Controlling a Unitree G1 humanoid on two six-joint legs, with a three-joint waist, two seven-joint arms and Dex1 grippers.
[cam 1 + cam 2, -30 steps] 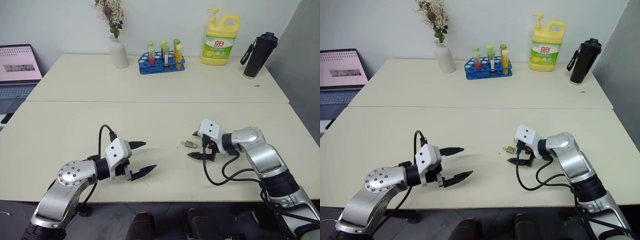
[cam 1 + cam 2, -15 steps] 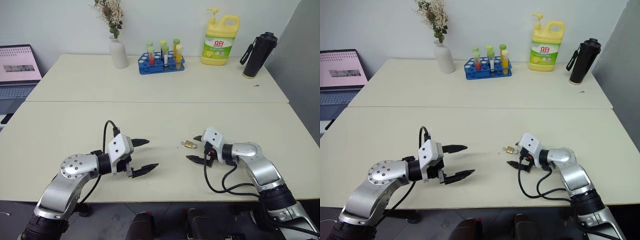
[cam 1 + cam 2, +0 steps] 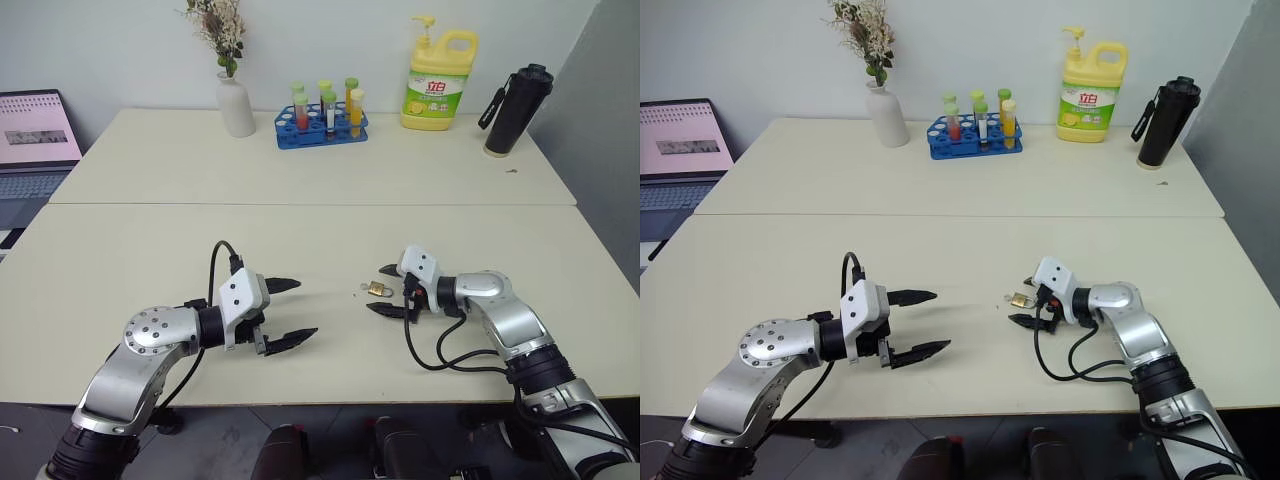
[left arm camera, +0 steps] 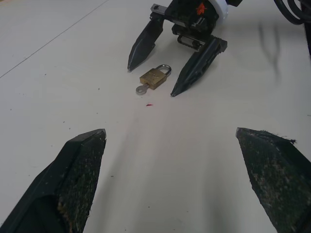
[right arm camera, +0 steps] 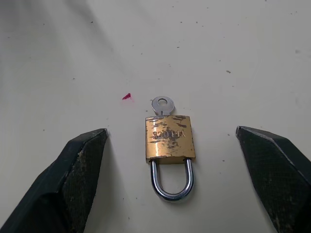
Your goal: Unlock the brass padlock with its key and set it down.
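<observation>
Two black-fingered grippers stand wide open and empty: the right gripper [image 3: 388, 290] straddles the small brass padlock [image 5: 169, 143] lying flat on the cream table [image 3: 300, 240], silvery key [image 5: 162, 105] at twelve o'clock in its body, pre-grasp step, next closing squarely on the body while the left gripper [image 3: 290, 312] waits well apart.

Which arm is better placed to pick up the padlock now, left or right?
Right, probably. The right claw is open with the brass padlock lying on the table between its fingers, key inserted. The left claw is open too, but farther away.
</observation>
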